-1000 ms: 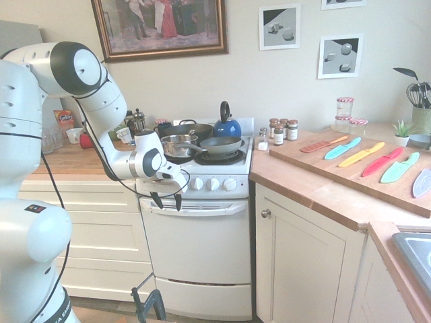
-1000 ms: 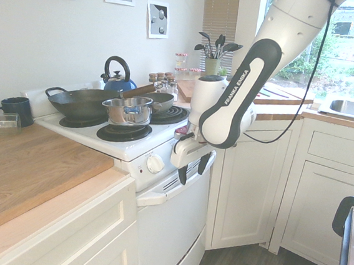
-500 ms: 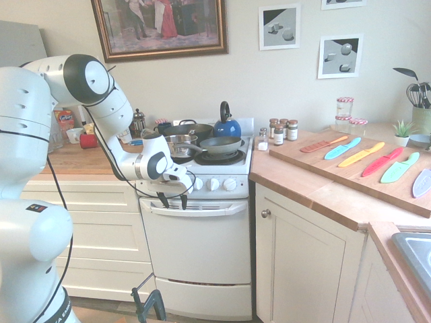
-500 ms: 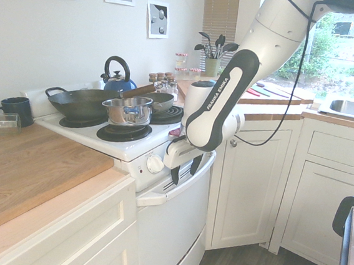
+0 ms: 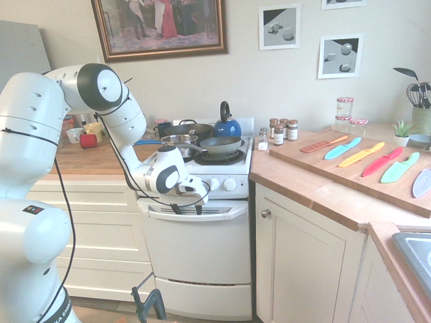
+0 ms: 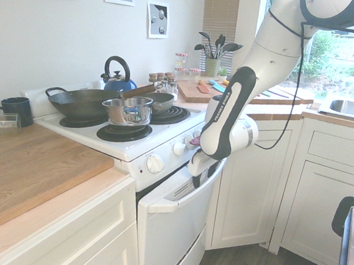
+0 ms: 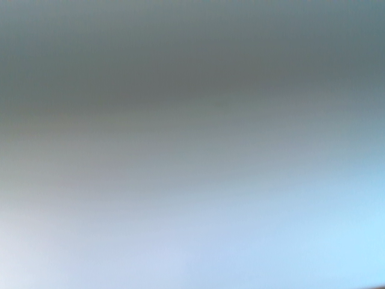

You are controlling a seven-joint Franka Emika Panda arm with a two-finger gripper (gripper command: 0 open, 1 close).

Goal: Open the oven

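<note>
White oven (image 5: 201,259) sits right behind and below the gripper (image 5: 188,209), door shut in the first exterior view. Gripper fingers point down, spread apart, tips at the bar handle (image 5: 222,212) under the knob row (image 5: 223,183). Whether they touch it is unclear. Pots and kettle (image 5: 227,125) on the hob above. Wrist view is pure blur.
</note>
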